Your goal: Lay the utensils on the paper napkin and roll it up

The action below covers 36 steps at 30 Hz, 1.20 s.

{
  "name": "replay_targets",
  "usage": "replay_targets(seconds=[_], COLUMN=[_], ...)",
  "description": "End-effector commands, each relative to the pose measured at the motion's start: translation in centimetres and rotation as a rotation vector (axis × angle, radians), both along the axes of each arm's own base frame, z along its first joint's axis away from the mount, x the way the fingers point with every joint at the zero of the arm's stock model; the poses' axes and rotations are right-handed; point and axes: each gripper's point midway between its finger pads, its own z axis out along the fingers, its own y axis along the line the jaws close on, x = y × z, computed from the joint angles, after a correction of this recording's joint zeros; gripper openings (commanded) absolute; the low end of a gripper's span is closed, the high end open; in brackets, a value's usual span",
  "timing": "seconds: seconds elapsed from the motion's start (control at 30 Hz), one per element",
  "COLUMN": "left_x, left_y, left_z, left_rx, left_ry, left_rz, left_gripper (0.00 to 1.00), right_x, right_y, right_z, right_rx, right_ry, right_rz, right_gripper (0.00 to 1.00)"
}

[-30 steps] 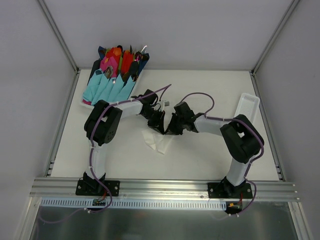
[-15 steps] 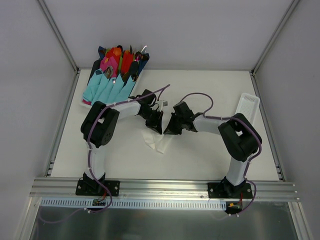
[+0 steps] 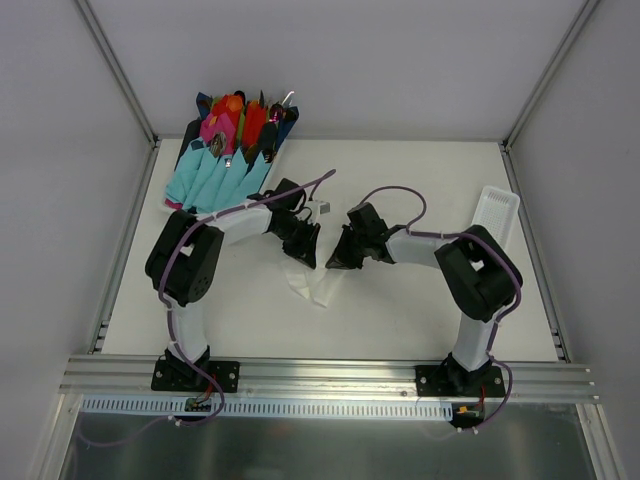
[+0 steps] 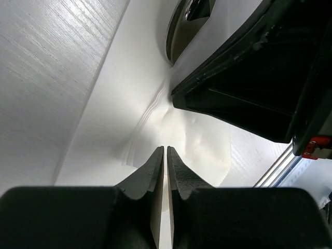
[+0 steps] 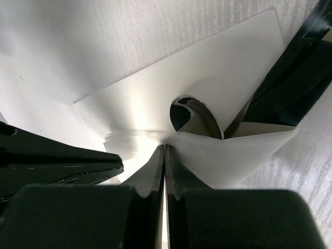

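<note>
The white paper napkin [image 3: 318,288] lies crumpled at the table's middle, partly folded over itself. My left gripper [image 3: 310,258] and right gripper [image 3: 336,262] meet over its far edge, tips almost touching. In the left wrist view my gripper [image 4: 165,153] is just opening, with nothing between the fingers. In the right wrist view my gripper [image 5: 164,150] is shut on the layered napkin [image 5: 218,78] edge. One dark utensil, a spoon bowl [image 5: 193,115], shows inside the napkin's fold; it also shows in the left wrist view [image 4: 179,31]. Other utensils are hidden.
A tray of light-blue, pink and red napkin bundles [image 3: 228,150] stands at the back left. A white ribbed plastic tray [image 3: 497,213] lies at the right edge. The left arm's elbow [image 3: 185,262] sticks out to the left.
The left gripper has risen slightly and is just opening; the right gripper has stayed shut on the napkin. The left arm's elbow has swung outward to the left.
</note>
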Motion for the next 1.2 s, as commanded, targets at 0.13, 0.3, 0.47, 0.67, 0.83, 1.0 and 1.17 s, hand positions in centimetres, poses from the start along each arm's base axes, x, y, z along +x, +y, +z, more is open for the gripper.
replay_targets(seconds=[0.13, 0.3, 0.47, 0.67, 0.83, 1.0, 1.17], left_x=[1.6, 4.2, 4.3, 3.7, 3.3, 2.4, 1.0], left_y=[2.0, 5.7, 9.1, 10.2, 10.2, 9.9, 9.3], left_z=[2.7, 4.6, 3.0, -0.3, -2.5, -3.7, -4.6], left_rx=[0.01, 0.049, 0.145, 0.234, 0.261, 0.304, 0.33], left_ry=[-0.091, -0.166, -0.172, -0.099, -0.031, -0.028, -0.015], left_rz=[0.048, 0.172, 0.224, 0.261, 0.27, 0.228, 0.177], left_gripper=[0.13, 0.44, 0.47, 0.45, 0.43, 0.39, 0.36], right_x=[-1.2, -1.4, -1.6, -2.0, -2.0, -2.1, -2.2], right_y=[-1.3, -1.4, -1.7, -1.8, -2.0, -2.0, -2.1], right_z=[-3.0, -3.0, -3.0, -3.4, -3.3, -3.5, -3.7], right_rx=[-0.069, -0.066, -0.065, -0.068, -0.07, -0.072, -0.076], right_ry=[0.079, 0.084, 0.082, 0.095, 0.094, 0.099, 0.103], right_rz=[-0.006, -0.001, -0.005, -0.005, -0.006, -0.008, -0.009], right_gripper=[0.0, 0.0, 0.0, 0.0, 0.0, 0.0, 0.0])
